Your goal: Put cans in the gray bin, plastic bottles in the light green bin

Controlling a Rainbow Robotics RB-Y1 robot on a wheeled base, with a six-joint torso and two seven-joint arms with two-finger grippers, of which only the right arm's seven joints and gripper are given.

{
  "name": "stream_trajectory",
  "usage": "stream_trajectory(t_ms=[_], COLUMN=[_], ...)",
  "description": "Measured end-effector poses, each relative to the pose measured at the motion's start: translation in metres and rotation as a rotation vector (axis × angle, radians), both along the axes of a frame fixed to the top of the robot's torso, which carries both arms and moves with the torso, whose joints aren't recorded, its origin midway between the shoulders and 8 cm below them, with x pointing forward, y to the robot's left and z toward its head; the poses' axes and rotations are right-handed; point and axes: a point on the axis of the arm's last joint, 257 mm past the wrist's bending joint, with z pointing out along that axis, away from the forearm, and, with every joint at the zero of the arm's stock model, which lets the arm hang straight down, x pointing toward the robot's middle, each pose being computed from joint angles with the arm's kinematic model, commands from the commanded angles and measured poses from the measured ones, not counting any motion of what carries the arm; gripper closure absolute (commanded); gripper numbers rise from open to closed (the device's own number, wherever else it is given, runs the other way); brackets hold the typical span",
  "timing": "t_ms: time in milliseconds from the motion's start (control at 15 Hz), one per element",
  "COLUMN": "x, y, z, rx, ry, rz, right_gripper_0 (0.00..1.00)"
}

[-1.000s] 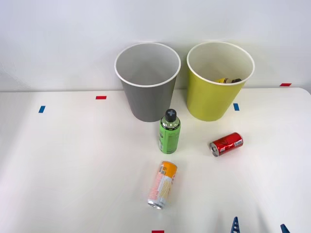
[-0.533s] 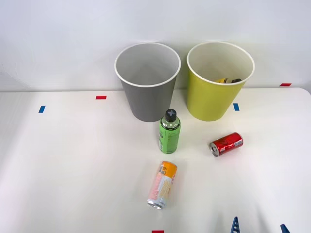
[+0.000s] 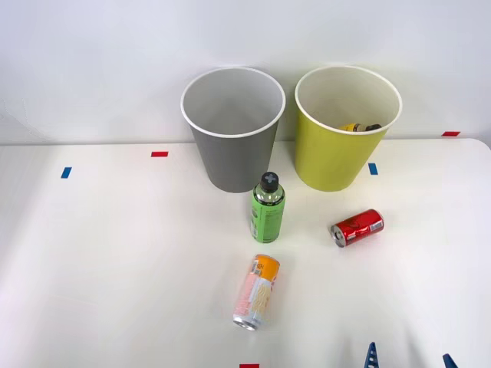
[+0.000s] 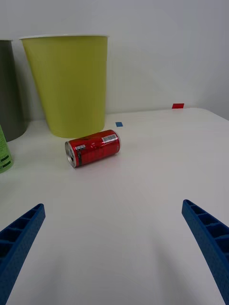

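Note:
A shiny red can (image 3: pixel 357 227) (image 4: pixel 93 147) lies on its side on the white table, in front of the light green bin (image 3: pixel 345 130) (image 4: pixel 68 84). An orange, pink and white can (image 3: pixel 257 292) lies on its side nearer the front. A green plastic bottle (image 3: pixel 267 208) (image 4: pixel 4 153) with a black cap stands upright before the gray bin (image 3: pixel 232 129) (image 4: pixel 9 90). A yellowish bottle (image 3: pixel 359 127) rests inside the light green bin. My right gripper (image 3: pixel 410 358) (image 4: pixel 114 238) is open at the table's front edge, well short of the red can, with nothing between its fingers.
Red tape marks (image 3: pixel 159 154) and blue tape marks (image 3: pixel 66 172) dot the white table (image 3: pixel 115 261). A white wall stands close behind the two bins. The table's right edge runs near a red mark (image 3: pixel 451 133).

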Motion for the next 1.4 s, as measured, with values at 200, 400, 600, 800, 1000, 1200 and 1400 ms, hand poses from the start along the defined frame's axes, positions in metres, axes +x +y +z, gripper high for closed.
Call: stream_trajectory(t_ms=[200, 400, 600, 800, 1000, 1200, 1400], x=[0.0, 0.0, 0.0, 0.0, 0.0, 0.0, 0.002], y=[0.0, 0.0, 0.0, 0.0, 0.0, 0.0, -0.007], z=[0.0, 0.0, 0.0, 0.0, 0.0, -0.002, -0.008], rx=[0.0, 0.0, 0.0, 0.0, 0.0, -0.001, 0.004], ry=[0.0, 0.0, 0.0, 0.0, 0.0, 0.004, 0.008], rz=[0.0, 0.0, 0.0, 0.0, 0.0, 0.001, -0.01], right_gripper_0=[0.0, 0.0, 0.0, 0.0, 0.0, 0.0, 0.0])
